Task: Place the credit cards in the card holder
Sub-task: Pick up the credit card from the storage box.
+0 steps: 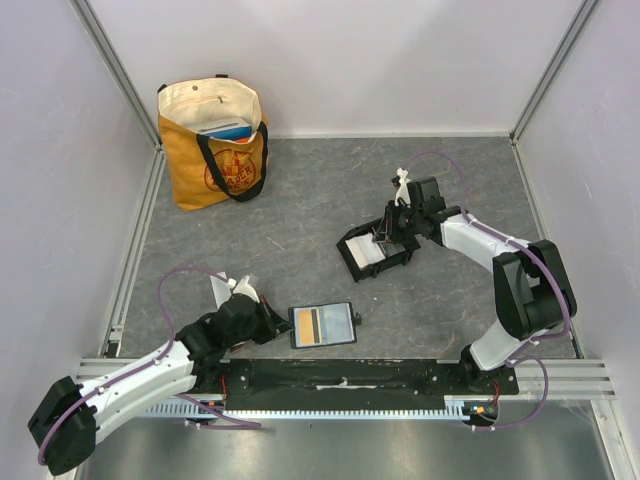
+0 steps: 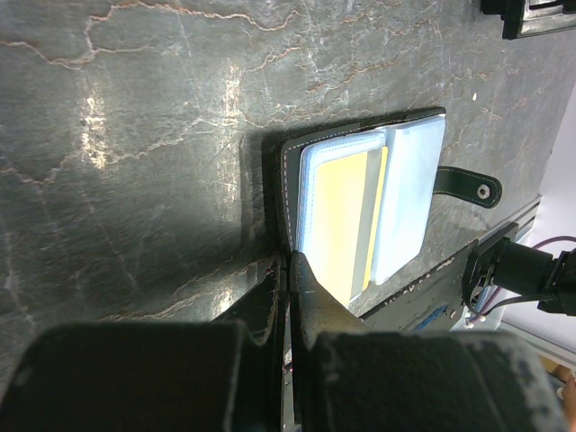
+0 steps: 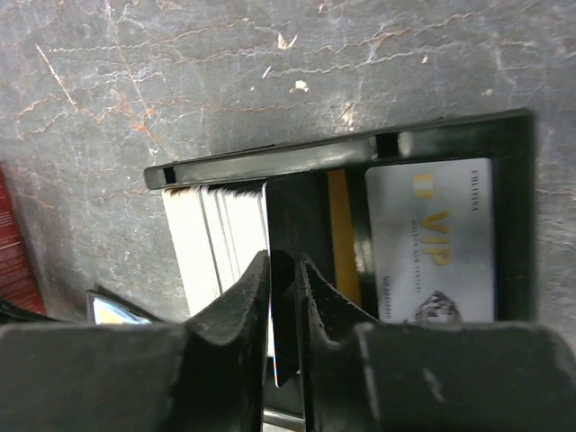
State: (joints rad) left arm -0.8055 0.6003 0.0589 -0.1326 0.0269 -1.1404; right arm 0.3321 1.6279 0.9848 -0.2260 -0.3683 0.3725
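The black card holder (image 1: 347,256) lies right of centre. In the right wrist view (image 3: 270,160) its left compartment holds a stack of pale cards (image 3: 216,238). Its right compartment holds a grey VIP card (image 3: 432,243) and an orange-gold card (image 3: 338,234). My right gripper (image 1: 385,238) (image 3: 283,261) is closing on a dark-looking credit card (image 3: 286,225), on edge over the holder's middle. A flat black wallet (image 1: 322,343) (image 2: 281,180) lies open near the front, showing an orange-gold card (image 2: 342,216) and pale sleeves (image 2: 409,198). My left gripper (image 1: 280,325) (image 2: 292,261) is shut, tips at the wallet's left edge.
An orange and cream tote bag (image 1: 213,140) stands at the back left. White walls enclose the grey table on three sides. A black rail (image 1: 340,375) runs along the front edge between the arm bases.
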